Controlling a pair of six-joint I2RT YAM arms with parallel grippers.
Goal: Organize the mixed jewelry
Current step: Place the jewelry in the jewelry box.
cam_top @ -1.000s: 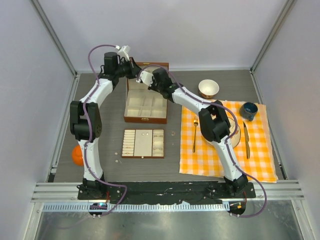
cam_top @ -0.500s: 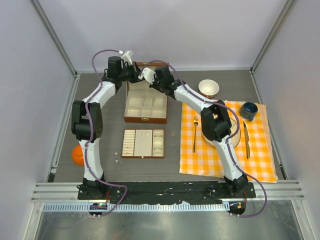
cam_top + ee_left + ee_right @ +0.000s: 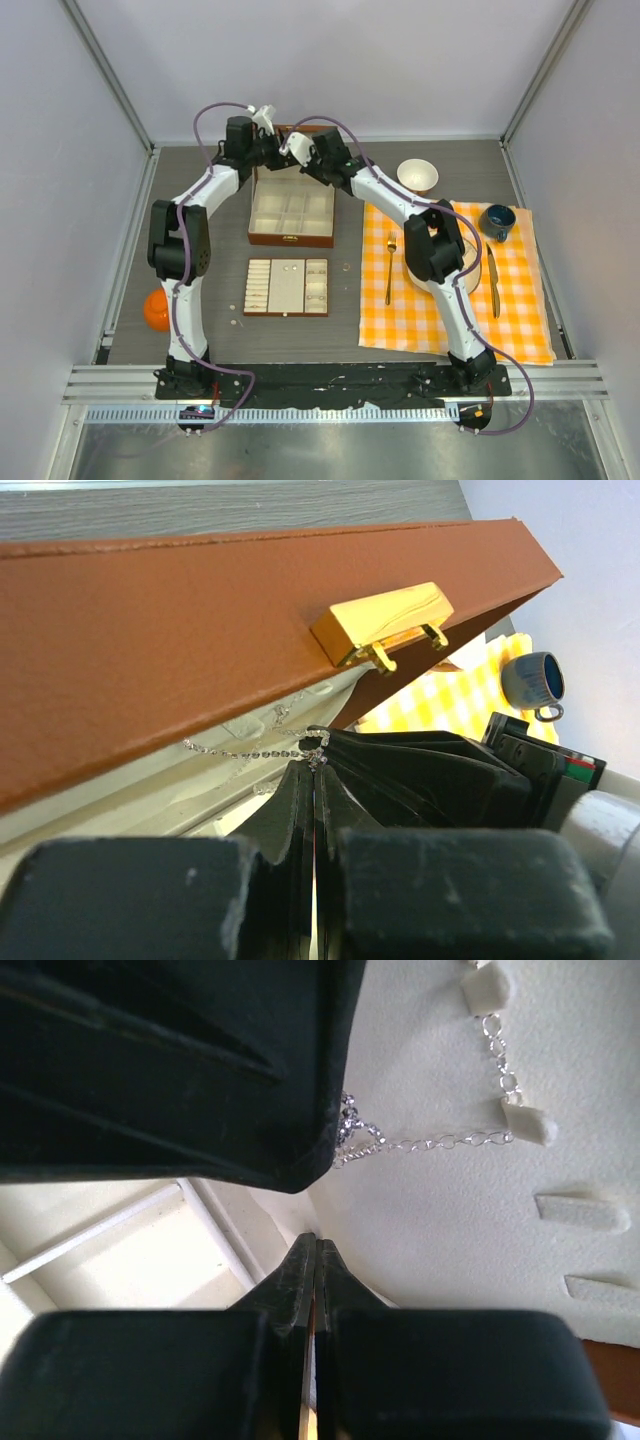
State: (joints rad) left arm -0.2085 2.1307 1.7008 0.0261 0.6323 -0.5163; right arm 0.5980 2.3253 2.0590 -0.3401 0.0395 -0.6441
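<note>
Top view: left gripper (image 3: 272,150) and right gripper (image 3: 290,155) stood tip to tip at the raised lid (image 3: 312,129) of the brown wooden box (image 3: 291,238), far on the table (image 3: 200,210); the cream-lined tray (image 3: 286,311) lay near of it, one small ring (image 3: 347,267) loose just right of the tray. Left wrist view: its fingers were pressed together on one end of the thin chain necklace (image 3: 245,752), which ran left across the lid's cream lining, below the gold clasp (image 3: 385,625). Right wrist view: its fingers were fully closed with nothing seen between them, near the chain draped over cream pegs (image 3: 525,1125).
</note>
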